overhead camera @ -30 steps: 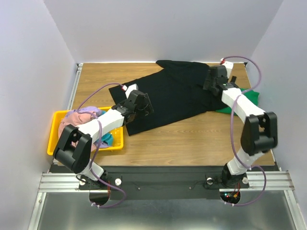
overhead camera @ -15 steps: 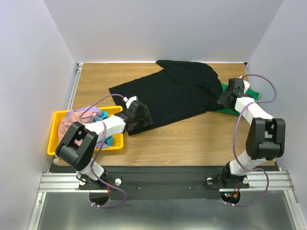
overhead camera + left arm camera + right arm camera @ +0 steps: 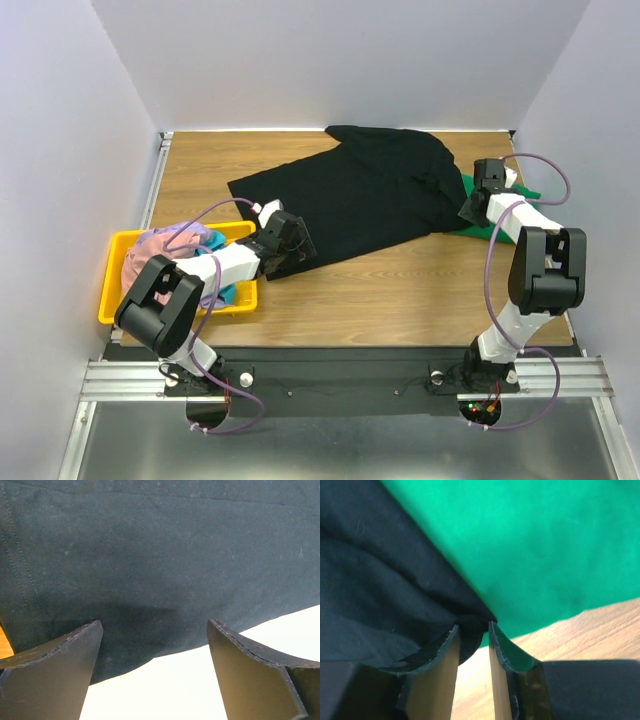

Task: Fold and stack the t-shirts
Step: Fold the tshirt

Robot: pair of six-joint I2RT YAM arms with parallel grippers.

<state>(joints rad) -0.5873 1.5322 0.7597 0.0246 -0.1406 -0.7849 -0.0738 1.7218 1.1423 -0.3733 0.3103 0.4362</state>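
The left gripper (image 3: 288, 246) (image 3: 155, 630) stands with its jaws spread wide and holds nothing. It sits low over the near-left hem of the black t-shirt (image 3: 360, 195) (image 3: 160, 545). In the left wrist view the dark cloth fills the space beyond the fingers, and its near edge runs across the gap between them.

The right gripper (image 3: 470, 208) (image 3: 472, 626) has its jaws drawn in to a narrow gap. A fold of the black t-shirt's (image 3: 375, 580) right edge is pinched between the fingertips. The green t-shirt (image 3: 482, 231) (image 3: 545, 540) lies just beyond and right of those tips, partly under the black one, with the wooden table (image 3: 400, 290) (image 3: 600, 630) showing nearer.

The black t-shirt is spread flat across the middle and far part of the table, slanting from near-left to far-right between the two grippers. A yellow bin (image 3: 110, 290) sits at the near-left, with a pink t-shirt (image 3: 150, 250), a lavender t-shirt (image 3: 190, 232) and a teal t-shirt (image 3: 225, 292) heaped in it.
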